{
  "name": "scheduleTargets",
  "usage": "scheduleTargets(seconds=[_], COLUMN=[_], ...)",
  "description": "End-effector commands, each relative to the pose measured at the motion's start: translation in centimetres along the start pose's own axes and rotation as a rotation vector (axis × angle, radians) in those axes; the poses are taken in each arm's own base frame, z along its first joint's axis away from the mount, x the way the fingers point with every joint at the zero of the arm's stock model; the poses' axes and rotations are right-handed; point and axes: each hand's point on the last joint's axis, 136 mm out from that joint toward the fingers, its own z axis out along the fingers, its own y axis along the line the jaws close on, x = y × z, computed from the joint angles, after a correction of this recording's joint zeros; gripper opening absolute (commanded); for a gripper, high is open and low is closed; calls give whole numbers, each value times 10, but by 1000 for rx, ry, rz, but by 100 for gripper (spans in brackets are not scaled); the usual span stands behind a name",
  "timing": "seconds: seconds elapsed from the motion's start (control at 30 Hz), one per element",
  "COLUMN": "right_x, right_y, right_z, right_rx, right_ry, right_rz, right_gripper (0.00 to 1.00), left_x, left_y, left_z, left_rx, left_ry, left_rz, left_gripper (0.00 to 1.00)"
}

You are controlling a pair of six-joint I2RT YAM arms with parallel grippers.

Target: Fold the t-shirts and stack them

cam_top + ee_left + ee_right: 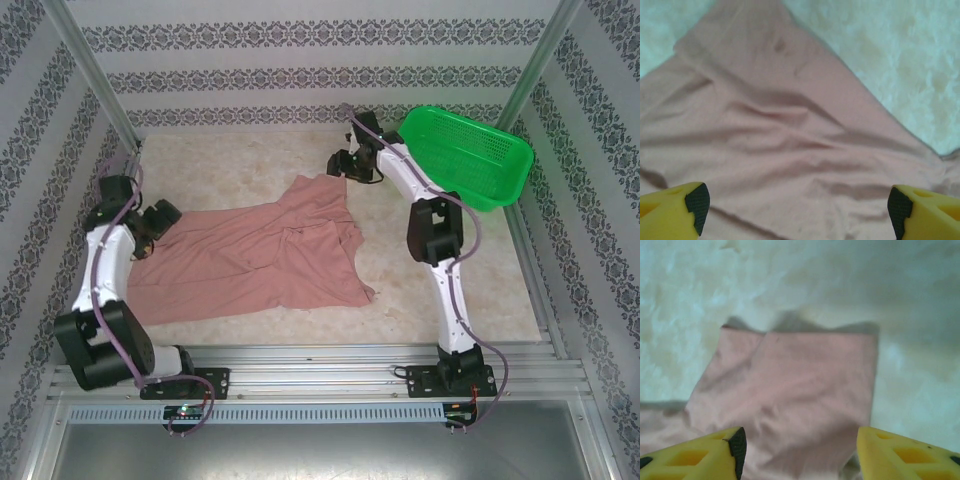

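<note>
T-shirt, salmon-pink: one item, lying rumpled and unfolded across the left-centre of the table; no fold made, no stack begun. Left gripper: well above the shirt's left edge, fingers wide, empty. Right gripper: arm stretched above the far sleeve, fingers parted, holding nothing.

t-shirt: salmon-pink | basket: green mesh | walls: floral-striped | table: cream

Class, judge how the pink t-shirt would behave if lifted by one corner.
Probably floppy: the t-shirt lies creased and folded over itself. Likely light, being thin cloth lying flat. Pushed, its wrinkles suggest it would bunch, not slide whole.
</note>
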Motion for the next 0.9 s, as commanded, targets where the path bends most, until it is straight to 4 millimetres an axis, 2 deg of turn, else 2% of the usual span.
scheduleTargets(seconds=[0.0, 0.17, 0.27, 0.37, 0.5, 0.6, 0.73, 0.87], right_x=[-3, -8, -2, 7, 19, 21, 16, 12], right_y=[-17, -28, -33, -29, -33, -31, -33, -39], right_z=[10, 36, 48, 60, 70, 74, 73, 64], right_rx=[63, 86, 120, 126, 184, 191, 194, 244], right_ry=[25, 6, 14, 29, 53, 52, 30, 5], right_rz=[7, 8, -6, -31, -47, -57, -14, -16], right_gripper=[59, 57, 57, 56, 51, 40, 9, 5], left_x=[-40, -71, -86, -98, -108, -114, -123, -119], left_y=[-19, -5, 3, 10, 19, 30, 34, 41], left_z=[0, 23, 33, 44, 59, 69, 76, 93], left_rx=[100, 101, 107, 121, 132, 142, 161, 130], left_ry=[-71, -55, -59, -54, -38, -17, 5, 94], left_rz=[71, 54, 38, 26, 2, -30, -27, -34], left_gripper=[92, 92, 92, 92, 92, 91, 91, 89])
